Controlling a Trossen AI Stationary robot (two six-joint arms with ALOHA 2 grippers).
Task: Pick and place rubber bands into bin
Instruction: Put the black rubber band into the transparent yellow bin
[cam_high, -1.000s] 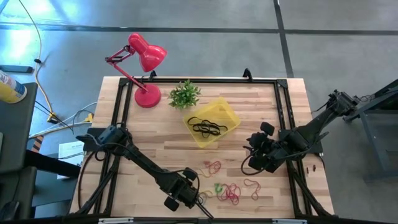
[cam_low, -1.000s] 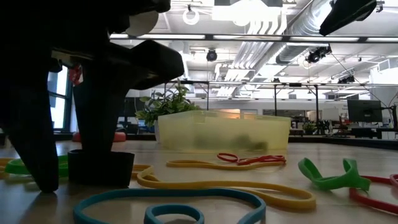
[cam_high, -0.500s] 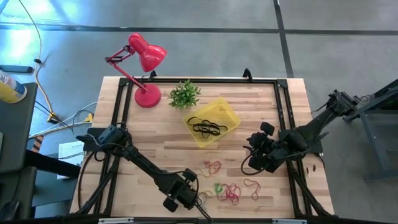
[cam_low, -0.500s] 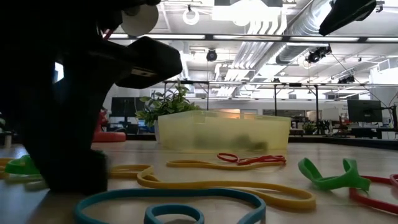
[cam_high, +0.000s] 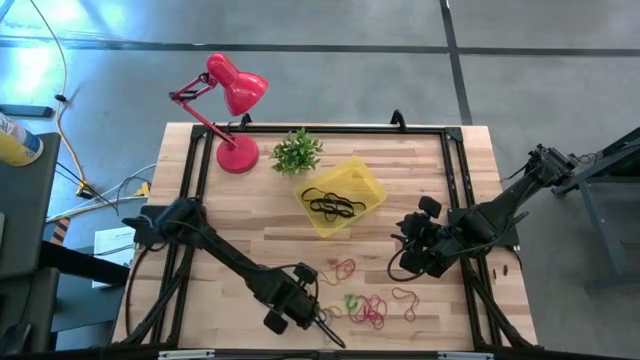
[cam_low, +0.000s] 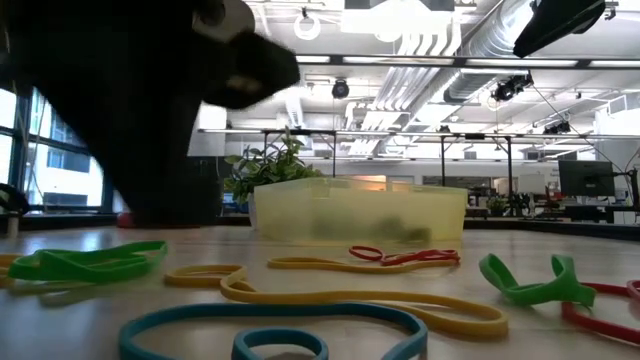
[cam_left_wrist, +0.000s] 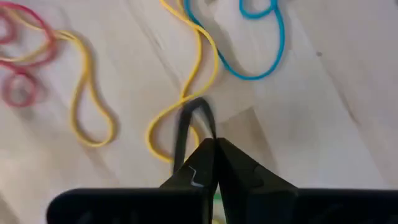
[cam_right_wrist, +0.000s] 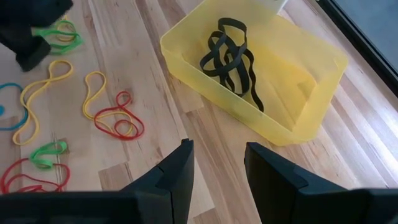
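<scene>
The left pincer (cam_left_wrist: 214, 146) is pinching a black rubber band (cam_left_wrist: 186, 127) between closed fingertips above the table (cam_high: 250, 225), the right pincer (cam_right_wrist: 217, 158) is idling part-open, and the yellow bin (cam_high: 372, 185) is holding black bands (cam_high: 333, 203).

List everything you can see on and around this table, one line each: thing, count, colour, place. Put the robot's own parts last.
Bin: one, yellow, table centre, holding several black rubber bands.
Loose rubber bands: many; red, yellow, green, blue; near edge of the table.
Black band: one, pinched by the left gripper.
Lamp: one, red, far left corner.
Plant: one, green, beside the lamp.
Left gripper: fingers shut on the black band, near edge.
Right gripper: fingers open, empty, right of the bin.
</scene>
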